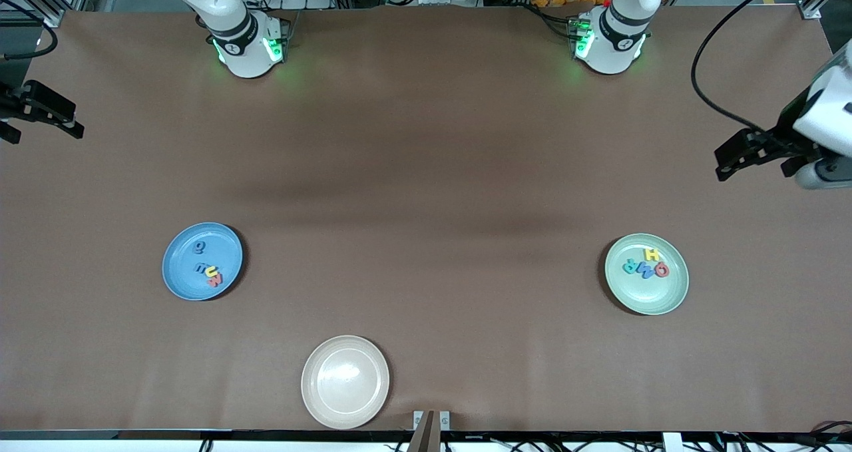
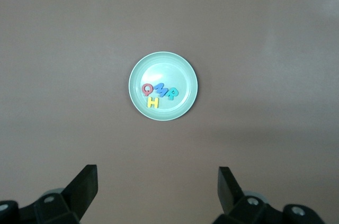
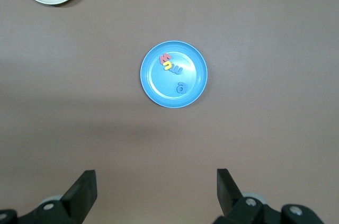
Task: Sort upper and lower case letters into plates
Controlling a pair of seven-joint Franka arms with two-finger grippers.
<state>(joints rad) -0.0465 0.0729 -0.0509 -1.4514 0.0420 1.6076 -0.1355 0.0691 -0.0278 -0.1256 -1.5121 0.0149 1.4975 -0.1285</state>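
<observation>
Already sorted: 4 letters [image 1: 644, 264] in mint plate [image 1: 647, 302], 4 in blue plate [image 1: 180, 272]. Left gripper [image 1: 735, 156], right gripper [image 1: 50, 116] wide open, empty, above counter [image 1: 426, 172] ends, farther than their plates from cream plate [image 1: 345, 382].

Letters on the blue plate [image 1: 202, 261] too small to read with certainty; right gripper [image 1: 40, 114] half cut off at the picture's edge.

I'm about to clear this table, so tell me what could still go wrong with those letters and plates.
The letters in the mint plate lie bunched and touching, as do three in the blue plate, so a tilt could spill them. The left gripper and right gripper wait open at the table's ends, where a hand might bump them.
</observation>
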